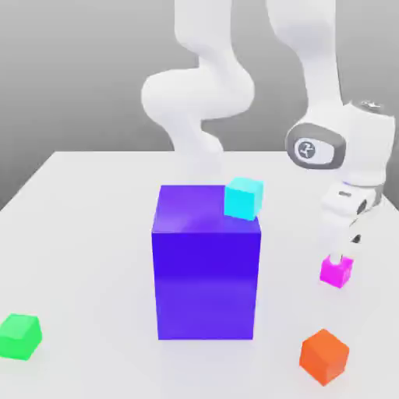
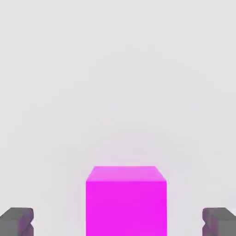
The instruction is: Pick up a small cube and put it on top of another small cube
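1. Landmark: big block [image 1: 205, 273], standing mid-table [image 1: 70, 234].
2. Second small cube [image 1: 244, 197] – on the block's top, at the edge toward the exterior view's right.
3. Small cube [image 1: 337, 272] – on the table, well to the exterior view's right of the block, level with its lower half.
4. Gripper [image 1: 340, 259] – directly above that small cube, one fingertip [image 2: 18, 221] to either side of it, not touching its sides.
5. Third cube [image 1: 324, 356] – right of the block, nearer the camera than the small cube.
6. Fourth cube [image 1: 20, 337] – well to the block's left, near the table's front.
7. Arm [image 1: 204, 93] rises behind the block.
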